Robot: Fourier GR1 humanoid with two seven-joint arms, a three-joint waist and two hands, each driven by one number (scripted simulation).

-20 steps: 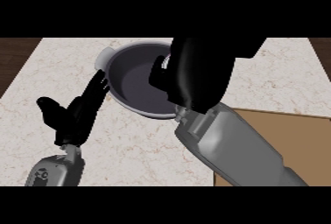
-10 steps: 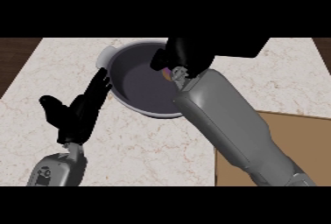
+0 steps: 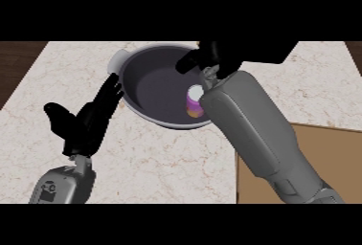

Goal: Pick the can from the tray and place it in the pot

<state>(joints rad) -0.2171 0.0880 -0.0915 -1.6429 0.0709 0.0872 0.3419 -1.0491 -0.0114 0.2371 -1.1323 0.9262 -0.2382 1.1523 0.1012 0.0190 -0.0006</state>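
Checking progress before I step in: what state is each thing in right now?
Can: inside the pot, not held.
Pot: upright on the counter, holding the can.
Right hand: above the pot's far rim, fingers curled, holding nothing.
Left hand: open, resting beside the pot.
Tray: nothing visible on it.

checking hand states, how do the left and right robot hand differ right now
The left robot hand is open with straight fingers beside the dark round metal pot; the right robot hand is curled over the pot's far rim. The left is outside the pot, the right above the purple-and-orange can inside it. Both are black.
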